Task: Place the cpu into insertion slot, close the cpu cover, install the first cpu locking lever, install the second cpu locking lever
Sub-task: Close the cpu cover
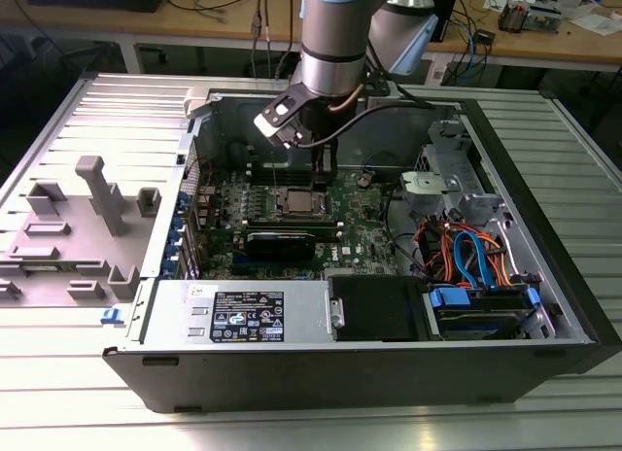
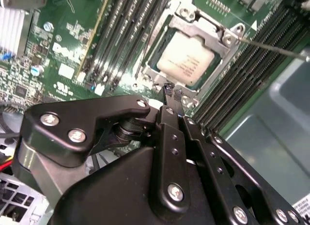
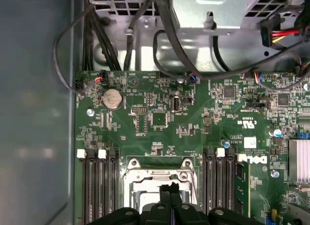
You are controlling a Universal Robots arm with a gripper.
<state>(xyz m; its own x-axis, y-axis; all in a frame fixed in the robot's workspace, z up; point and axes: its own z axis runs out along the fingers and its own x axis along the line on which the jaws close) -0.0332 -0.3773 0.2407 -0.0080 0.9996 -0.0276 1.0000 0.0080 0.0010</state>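
Observation:
The cpu (image 2: 186,60), a dull silver square, lies in the insertion slot (image 1: 296,200) on the green motherboard (image 3: 160,118). The cpu cover (image 2: 213,33), a silvery frame, lies flat around the chip's edges. A thin metal locking lever (image 2: 273,47) juts out from one corner of the socket, over the memory slots. My gripper (image 2: 173,91) hovers just off the socket's edge with its two black fingertips (image 3: 165,188) pressed together and nothing seen between them. In the exterior view the gripper (image 1: 326,169) hangs inside the case, just beyond the socket.
Long black memory slots (image 2: 121,36) flank the socket on both sides. A finned heat sink (image 3: 299,159) stands nearby. Black cables (image 3: 169,36) hang along the case wall. Drive bays with orange and blue cables (image 1: 471,257) fill the exterior view's right; a grey fixture (image 1: 92,193) sits outside the case.

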